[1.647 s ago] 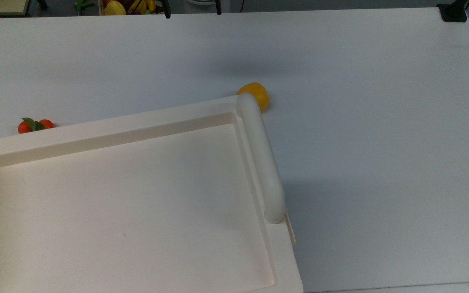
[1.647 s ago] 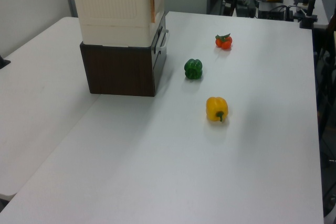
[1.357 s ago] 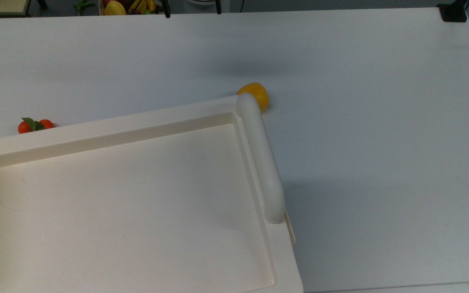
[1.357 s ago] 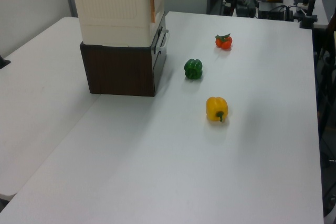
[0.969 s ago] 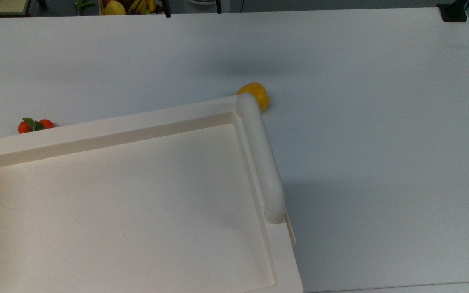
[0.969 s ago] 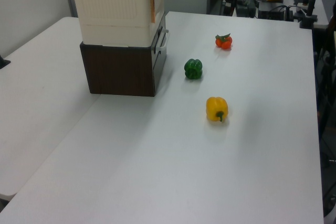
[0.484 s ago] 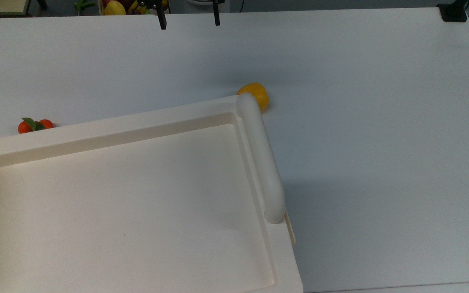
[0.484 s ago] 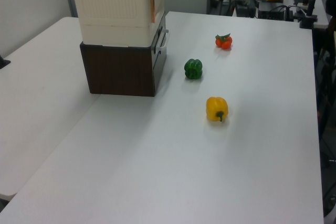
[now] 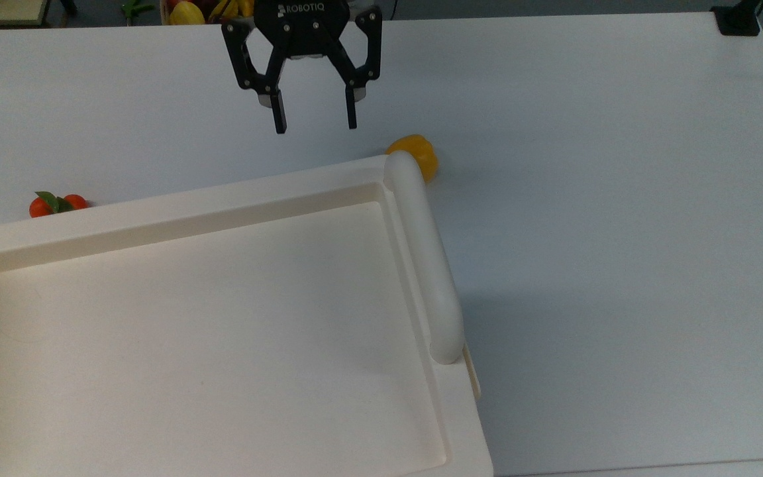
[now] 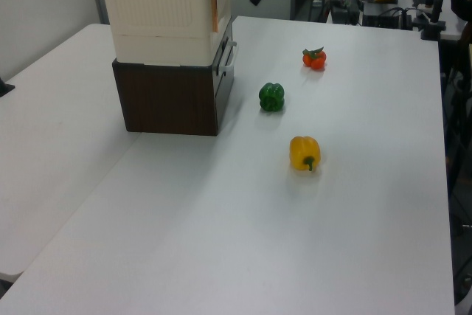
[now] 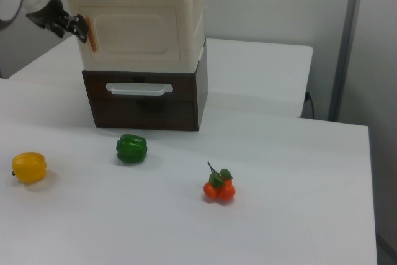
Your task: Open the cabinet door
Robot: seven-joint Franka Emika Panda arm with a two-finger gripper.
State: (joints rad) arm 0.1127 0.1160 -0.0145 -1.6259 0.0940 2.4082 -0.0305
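Fingers [image 9: 315,124] raised, spread; cabinet door [image 11: 133,31] faces front, shut.

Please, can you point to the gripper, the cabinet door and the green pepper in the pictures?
gripper [image 9: 315,126]: top view, midway between its open fingertips.
cabinet door [image 11: 133,32]: right view, middle of the closed front panel.
green pepper [image 11: 131,148]: right view, middle of its body.

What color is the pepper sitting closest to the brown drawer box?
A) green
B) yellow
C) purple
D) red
A: the green pepper lies just in front of the brown drawer box, while the yellow pepper sits farther off.
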